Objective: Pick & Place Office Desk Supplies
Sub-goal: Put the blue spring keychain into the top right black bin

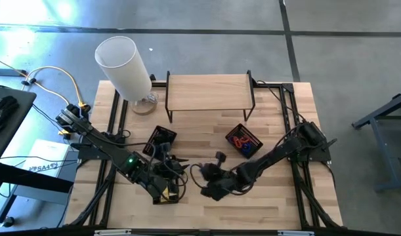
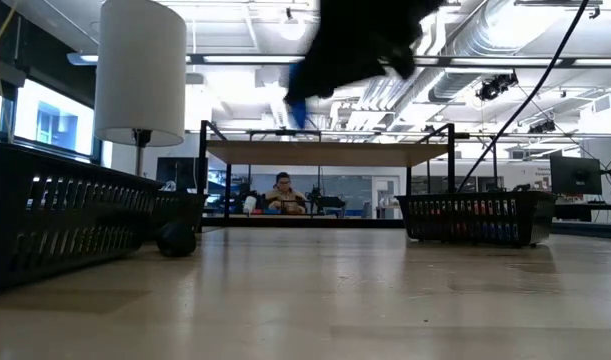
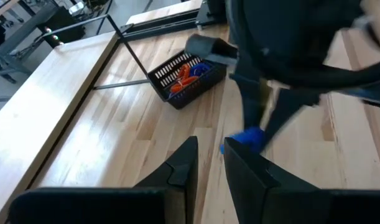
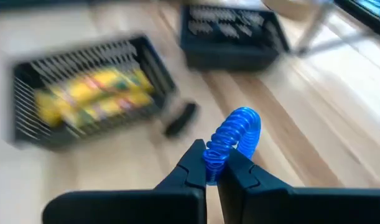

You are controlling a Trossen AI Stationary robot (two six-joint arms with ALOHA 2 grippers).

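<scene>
while the left gripper (image 3: 208, 165) stands slightly parted and empty, the right gripper (image 4: 213, 167) pinches a blue coiled band (image 4: 236, 134).

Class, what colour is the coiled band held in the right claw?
Blue. The coiled band in the right claw shows best in the right wrist view.

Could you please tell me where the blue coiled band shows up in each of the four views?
High view: not discernible among the arms.
Low view: blue coiled band top centre, under a dark arm.
Left wrist view: centre.
Right wrist view: pinched in the right gripper.
Shared landmark: basket of red bands.
</scene>
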